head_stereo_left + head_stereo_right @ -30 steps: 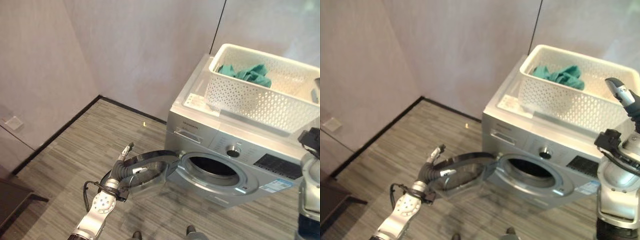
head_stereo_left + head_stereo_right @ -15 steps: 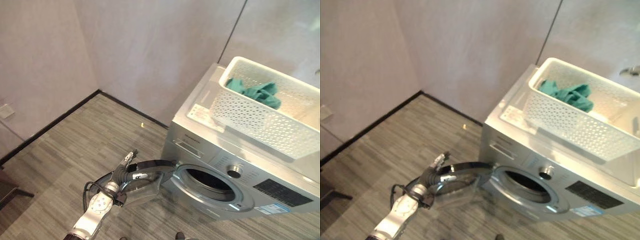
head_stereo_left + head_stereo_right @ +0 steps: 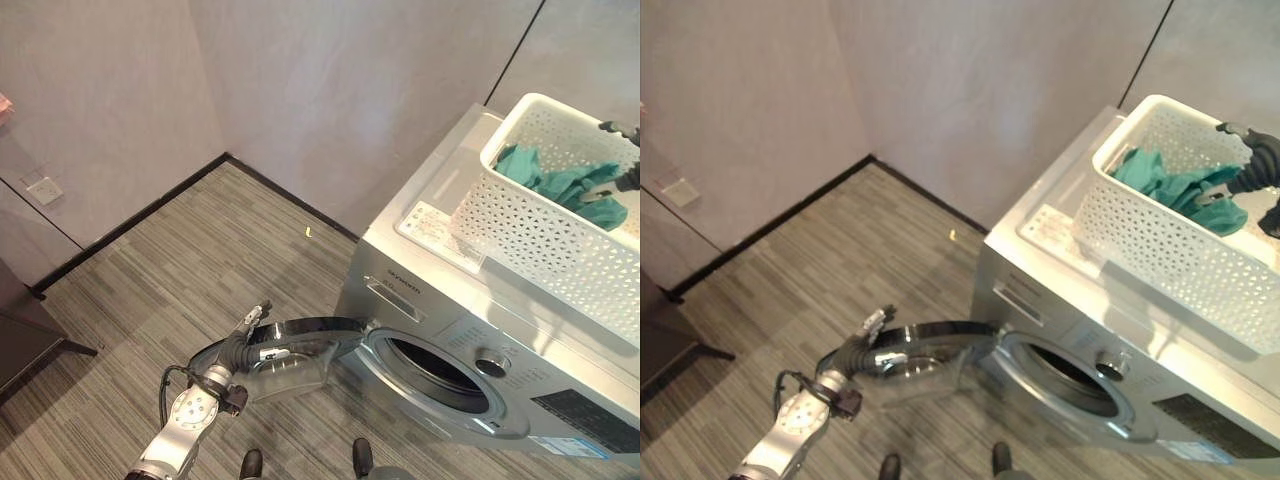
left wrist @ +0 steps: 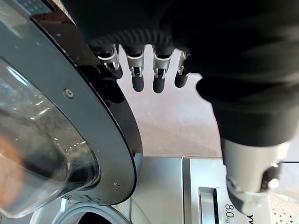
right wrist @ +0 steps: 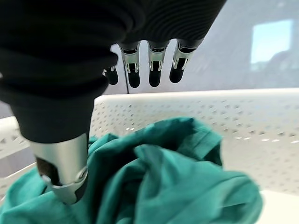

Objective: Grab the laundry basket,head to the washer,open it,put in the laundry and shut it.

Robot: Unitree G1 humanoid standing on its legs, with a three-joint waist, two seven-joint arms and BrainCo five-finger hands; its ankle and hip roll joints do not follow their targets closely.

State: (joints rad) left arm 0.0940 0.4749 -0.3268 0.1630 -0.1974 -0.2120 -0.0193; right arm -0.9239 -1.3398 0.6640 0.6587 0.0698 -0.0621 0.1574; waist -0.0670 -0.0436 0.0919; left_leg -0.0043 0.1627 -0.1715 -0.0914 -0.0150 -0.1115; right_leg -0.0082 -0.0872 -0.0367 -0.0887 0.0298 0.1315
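Observation:
The silver washer [image 3: 420, 290] stands with its round door [image 3: 298, 350] swung wide to the left, and the drum mouth [image 3: 440, 372] is dark. My left hand [image 3: 238, 348] rests on the door's outer rim with straight fingers [image 4: 145, 78], open. On the washer's top sits the white perforated laundry basket [image 3: 555, 235] with green laundry [image 3: 1180, 190] inside. My right hand [image 3: 1252, 160] hangs inside the basket just above the cloth. Its fingers [image 5: 149, 70] are straight and its thumb [image 5: 65, 172] hangs beside the green laundry [image 5: 177, 182], holding nothing.
Grey walls meet in a corner behind the washer. A wall socket [image 3: 42, 190] and a dark piece of furniture [image 3: 25, 335] are at the left. A small yellow scrap [image 3: 306, 232] lies on the striped floor. The control knob [image 3: 490, 363] sits above the drum mouth.
The camera has shifted. My right hand has come down from beside the washer into the basket, over the green laundry. The left hand stays on the open door.

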